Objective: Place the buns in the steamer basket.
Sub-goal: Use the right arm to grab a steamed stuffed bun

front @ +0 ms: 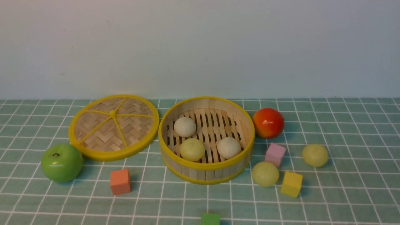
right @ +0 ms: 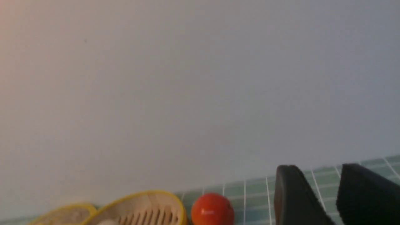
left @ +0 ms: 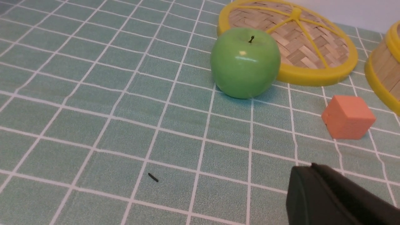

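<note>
We see three buns (front: 192, 149) in the steamer basket (front: 206, 175); two more buns (front: 265, 173) lie right of it. Our left gripper (left: 315, 175), cropped, sits closed, empty; the right gripper (right: 322, 170), cropped too, gapes, holding nothing.

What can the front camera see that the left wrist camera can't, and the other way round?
Only the front view: three buns in the steamer basket, two buns on the cloth, the red-orange fruit, pink cube, yellow cube, green cube.
Only the left wrist view: the shut left gripper, a dark speck.
Both: green apple, woven lid, orange cube, cloth, the basket's side.
</note>
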`<action>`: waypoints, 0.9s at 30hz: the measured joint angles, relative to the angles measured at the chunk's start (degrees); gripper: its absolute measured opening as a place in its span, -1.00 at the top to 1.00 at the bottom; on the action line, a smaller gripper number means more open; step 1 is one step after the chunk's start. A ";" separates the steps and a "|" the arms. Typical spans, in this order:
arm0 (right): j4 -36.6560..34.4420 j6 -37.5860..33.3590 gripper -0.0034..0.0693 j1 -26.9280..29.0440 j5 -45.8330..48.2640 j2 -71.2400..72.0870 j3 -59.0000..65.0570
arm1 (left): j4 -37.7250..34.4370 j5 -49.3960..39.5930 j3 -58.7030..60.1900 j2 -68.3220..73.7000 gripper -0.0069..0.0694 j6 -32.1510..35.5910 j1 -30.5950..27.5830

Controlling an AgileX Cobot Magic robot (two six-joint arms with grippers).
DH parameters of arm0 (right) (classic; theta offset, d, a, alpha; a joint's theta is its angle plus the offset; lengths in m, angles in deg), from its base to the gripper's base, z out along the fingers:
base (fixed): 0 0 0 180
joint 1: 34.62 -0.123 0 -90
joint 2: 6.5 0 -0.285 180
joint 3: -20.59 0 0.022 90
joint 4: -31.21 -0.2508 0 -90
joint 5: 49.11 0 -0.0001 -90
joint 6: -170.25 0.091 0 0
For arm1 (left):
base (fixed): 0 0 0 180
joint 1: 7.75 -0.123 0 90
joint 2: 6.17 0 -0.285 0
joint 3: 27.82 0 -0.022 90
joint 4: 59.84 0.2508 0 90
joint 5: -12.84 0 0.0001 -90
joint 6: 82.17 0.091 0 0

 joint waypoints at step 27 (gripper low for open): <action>0.68 -2.53 0.25 -3.99 25.09 -79.41 -40.99 | 0.00 -0.04 0.00 0.00 0.77 0.00 0.00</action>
